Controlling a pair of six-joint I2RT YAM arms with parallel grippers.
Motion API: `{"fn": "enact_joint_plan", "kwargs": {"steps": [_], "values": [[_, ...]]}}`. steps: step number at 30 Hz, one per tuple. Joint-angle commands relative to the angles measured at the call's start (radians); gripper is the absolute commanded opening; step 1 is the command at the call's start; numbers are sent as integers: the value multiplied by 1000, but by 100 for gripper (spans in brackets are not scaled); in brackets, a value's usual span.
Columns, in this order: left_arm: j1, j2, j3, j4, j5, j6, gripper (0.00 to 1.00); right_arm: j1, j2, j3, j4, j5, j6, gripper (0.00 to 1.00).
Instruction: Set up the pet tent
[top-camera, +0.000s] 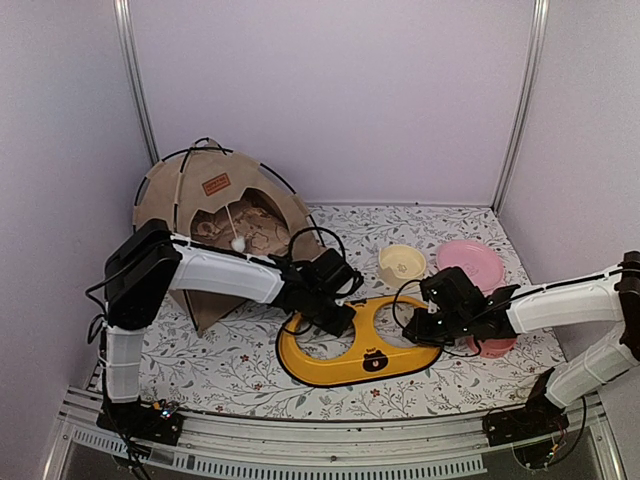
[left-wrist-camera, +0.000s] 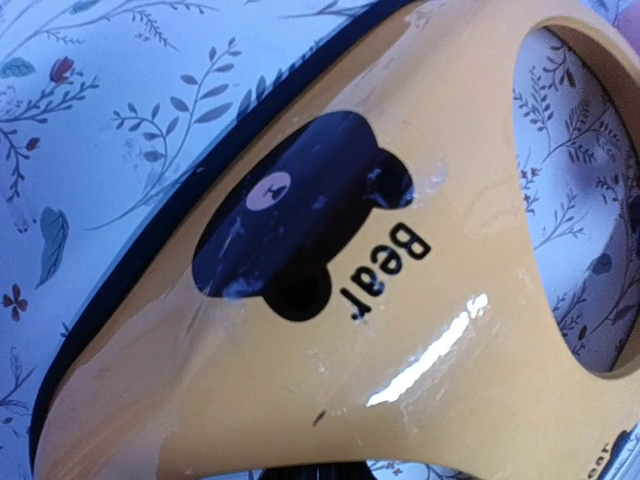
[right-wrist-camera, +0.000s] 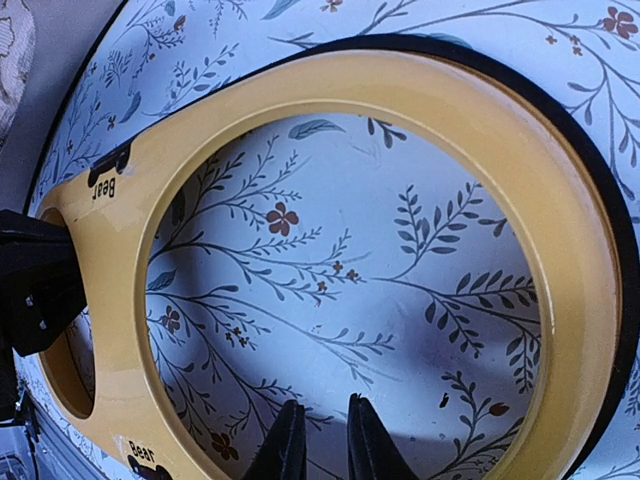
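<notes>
The tan pet tent (top-camera: 215, 215) stands at the back left, arched on thin black poles. Its brown label (top-camera: 216, 184) faces up and a white pompom (top-camera: 238, 243) hangs in its opening. Both grippers are away from it, at a yellow double-hole tray (top-camera: 330, 368). My left gripper (top-camera: 335, 315) is in the tray's left hole, at the middle bar. In the left wrist view the tray (left-wrist-camera: 450, 200) covers its fingers, so a hold cannot be seen. My right gripper (right-wrist-camera: 325, 410) hovers over the tray's right hole (right-wrist-camera: 560, 230), its jaws a narrow gap apart with nothing between them.
A cream bowl (top-camera: 401, 263) and a pink bowl (top-camera: 470, 260) sit behind the tray, and another pink piece (top-camera: 490, 347) lies under my right arm. A patterned cushion (top-camera: 255, 225) lies inside the tent. The floral mat (top-camera: 220, 370) covers the table, and walls close in the left, right and back.
</notes>
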Motion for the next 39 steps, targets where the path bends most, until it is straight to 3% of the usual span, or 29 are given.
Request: {"fn": "enact_joint_plan", "kwargs": {"steps": [1,29,39], "values": [[21,28,45,5,10,30,1,14,-29,-14,-32,21,15,18],[26,81,155,1,58,81,3,70,-31,20,-75,42,49,18],[26,-77,60,23,94,57,10,22,-110,163,-180,122,-31,45]]}}
